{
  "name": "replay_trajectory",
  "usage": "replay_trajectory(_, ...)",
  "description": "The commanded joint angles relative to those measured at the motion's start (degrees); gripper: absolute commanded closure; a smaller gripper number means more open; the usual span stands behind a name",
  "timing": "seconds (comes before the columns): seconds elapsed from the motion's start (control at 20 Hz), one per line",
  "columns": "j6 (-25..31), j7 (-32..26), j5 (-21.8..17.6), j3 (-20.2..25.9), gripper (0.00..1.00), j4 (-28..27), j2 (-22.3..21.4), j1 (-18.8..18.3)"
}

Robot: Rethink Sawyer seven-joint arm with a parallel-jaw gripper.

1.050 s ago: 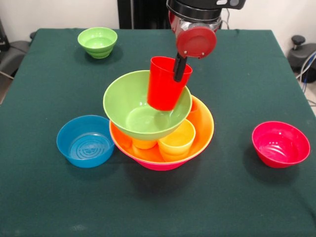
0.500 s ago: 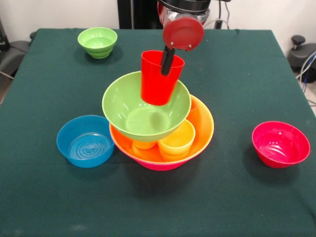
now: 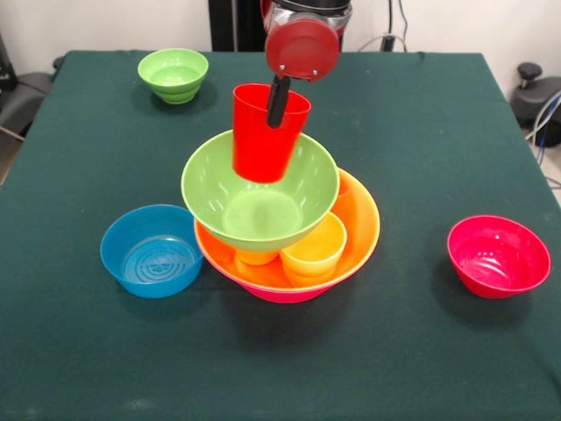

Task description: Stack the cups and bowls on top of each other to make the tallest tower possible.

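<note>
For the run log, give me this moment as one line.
gripper: shut on red cup | cup: airborne above green bowl | tower: green bowl atop cups in orange bowl

red cup (image 3: 263,136), green bowl (image 3: 259,193), orange bowl (image 3: 361,219), blue bowl (image 3: 151,250)

The gripper (image 3: 277,101) holds the red cup (image 3: 266,133) by its rim above the green bowl (image 3: 259,200), which sits tilted on yellow cups (image 3: 313,251) inside the orange bowl (image 3: 361,221). A blue bowl (image 3: 152,250) lies left, a red bowl (image 3: 498,256) right, a small green bowl (image 3: 173,74) far left.
</note>
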Motion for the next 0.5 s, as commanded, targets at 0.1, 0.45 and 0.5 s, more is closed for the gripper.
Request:
replay_trajectory(0.1,0.5,4.9,-2.2,5.1,1.0,0.0,2.0,-2.3)
replay_trajectory(0.45,0.5,4.9,-2.5,5.1,1.0,-2.6,3.9,-3.6)
replay_trajectory(0.5,0.6,5.1,-2.4,5.2,1.0,-3.0,4.2,-3.7)
